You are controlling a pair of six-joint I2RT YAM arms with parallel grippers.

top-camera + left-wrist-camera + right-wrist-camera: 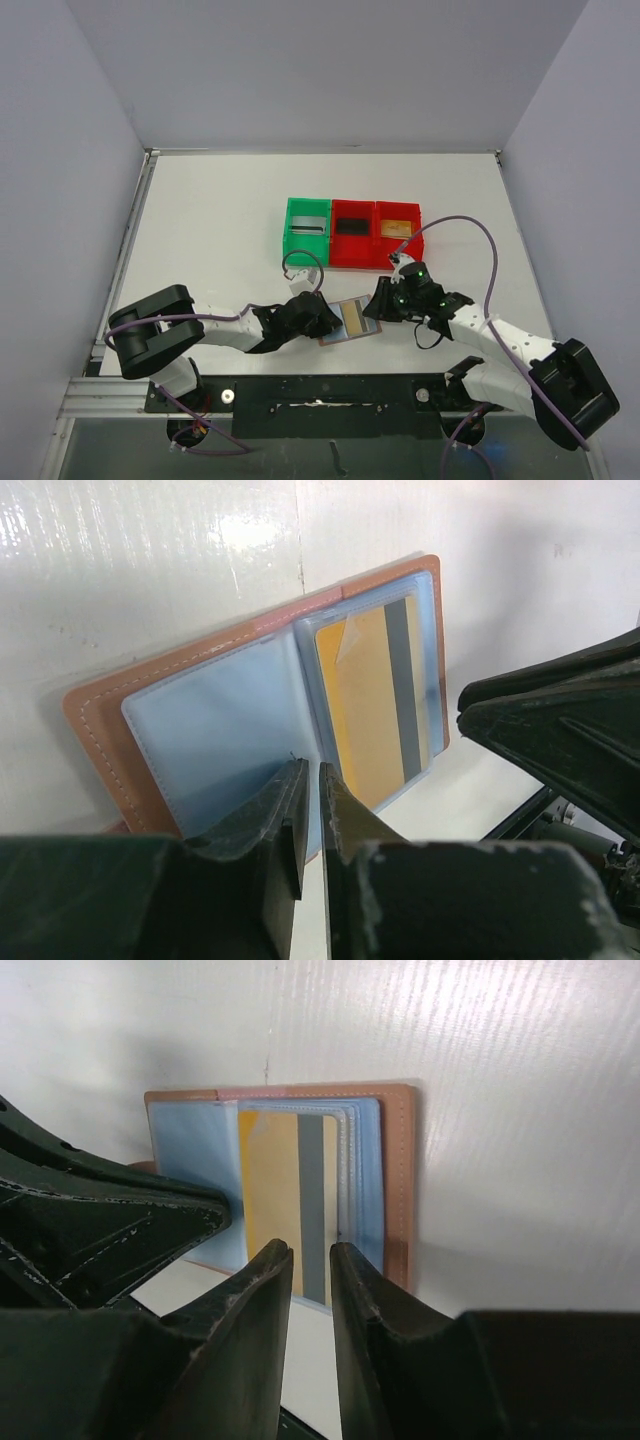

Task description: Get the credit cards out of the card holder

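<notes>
The card holder lies open on the table between my grippers, tan leather outside, light blue sleeves inside. A gold credit card with a grey stripe sits in its right sleeve and also shows in the right wrist view. My left gripper is nearly closed at the sleeve seam on the holder's near edge. My right gripper stands narrowly open, its tips over the card's near edge beside the leather; it also shows in the top view. A silvery card, a black card and a tan card lie in bins.
Three bins stand in a row just behind the grippers: a green bin, a red bin and a second red bin. The two arms nearly touch over the holder. White walls bound the table at back and sides.
</notes>
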